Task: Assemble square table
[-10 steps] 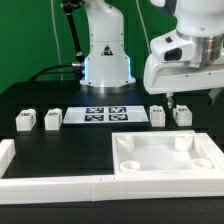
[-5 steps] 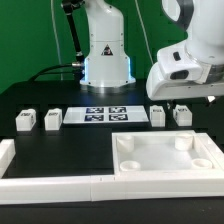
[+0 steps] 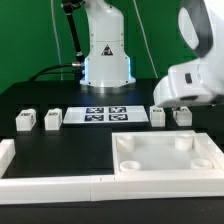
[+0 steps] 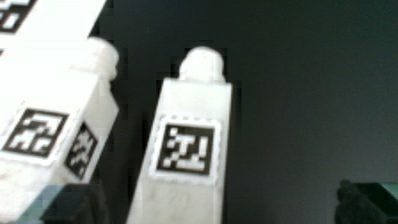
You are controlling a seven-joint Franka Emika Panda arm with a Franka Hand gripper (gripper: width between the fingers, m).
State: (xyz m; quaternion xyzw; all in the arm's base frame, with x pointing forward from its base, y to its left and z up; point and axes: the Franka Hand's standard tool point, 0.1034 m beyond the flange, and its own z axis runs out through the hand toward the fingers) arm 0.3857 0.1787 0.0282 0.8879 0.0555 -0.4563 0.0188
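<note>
Gripper [image 4: 214, 208] spread wide, holding nothing, hanging at 3 o'clock
Exterior view by the clock: first leg block [image 3: 24, 121] and second leg block [image 3: 52, 119] at 9, marker board [image 3: 105, 115] at centre, third leg block [image 3: 158, 115] and fourth leg block [image 3: 181, 114] at 3 under the arm [image 3: 195, 85]; square slab [image 3: 165, 155] lies flat, rim up, at 5, behind the front rail [image 3: 50, 185] running along 7
</note>
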